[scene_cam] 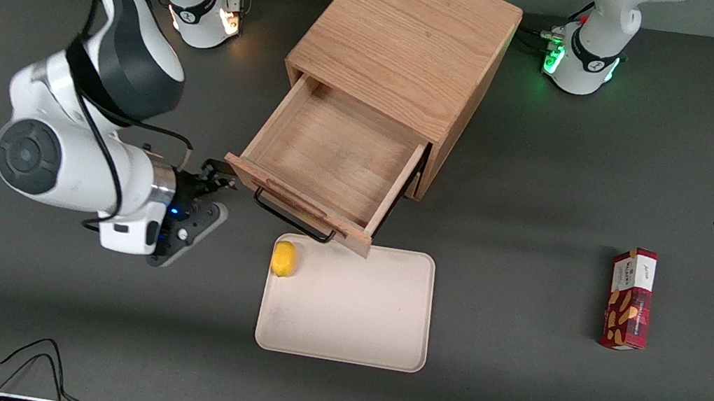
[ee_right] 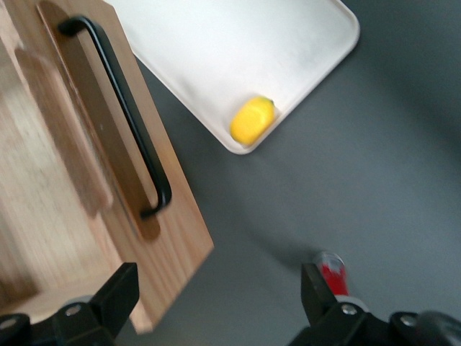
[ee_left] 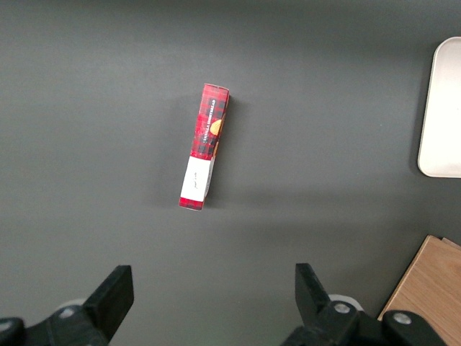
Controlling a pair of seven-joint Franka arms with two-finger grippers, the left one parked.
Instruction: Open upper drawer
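Note:
The upper drawer [scene_cam: 335, 155] of the light oak cabinet [scene_cam: 409, 38] stands pulled far out, and its shallow box is empty. Its long black bar handle [scene_cam: 291, 215] runs along the flat front. In the right wrist view the drawer front [ee_right: 173, 216] and the handle [ee_right: 122, 108] are close to the camera. My right gripper [scene_cam: 218, 180] is beside the end of the drawer front that lies toward the working arm's end of the table. It is open and empty [ee_right: 216, 292], clear of the handle, with one finger [ee_right: 119, 288] over the front's corner. The bottom drawer is hidden under the upper one.
A cream tray [scene_cam: 367, 322] lies on the table nearer the front camera than the drawer, its far edge under the drawer front. A yellow lemon [scene_cam: 283, 258] sits in the tray's corner near the handle [ee_right: 253, 120]. A red snack box [scene_cam: 630, 298] lies toward the parked arm's end.

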